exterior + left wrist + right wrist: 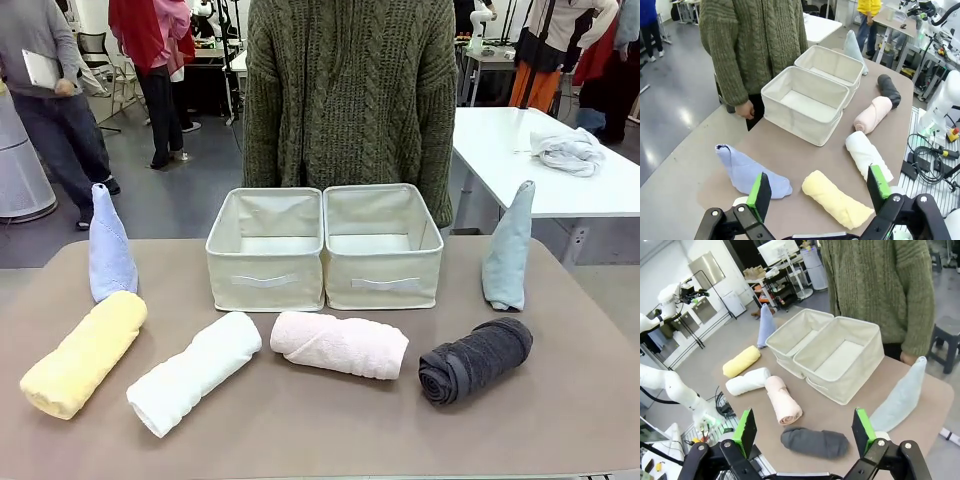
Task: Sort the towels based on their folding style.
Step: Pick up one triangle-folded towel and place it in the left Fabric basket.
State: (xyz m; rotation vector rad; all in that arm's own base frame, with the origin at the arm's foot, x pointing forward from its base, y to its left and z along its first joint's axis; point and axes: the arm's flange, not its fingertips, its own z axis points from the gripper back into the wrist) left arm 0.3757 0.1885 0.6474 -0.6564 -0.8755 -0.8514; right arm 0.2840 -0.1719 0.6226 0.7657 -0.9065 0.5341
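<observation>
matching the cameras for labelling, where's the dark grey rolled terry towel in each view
Front view: the dark grey rolled terry towel lies lower right, right of the pink rolled terry towel.
Left wrist view: upper right, just beyond the pink one.
Right wrist view: bottom centre, nearer than the pink one.
Shared landmark: the two beige fabric bins, side by side in the middle.

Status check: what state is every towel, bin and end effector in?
yellow roll, lying flat
white roll, lying flat
pink roll, lying flat
dark grey roll, lying flat
lavender-blue cone, upright
pale grey-blue cone, upright
left bin, empty
right bin, empty
left end effector, open
right end effector, open
</observation>
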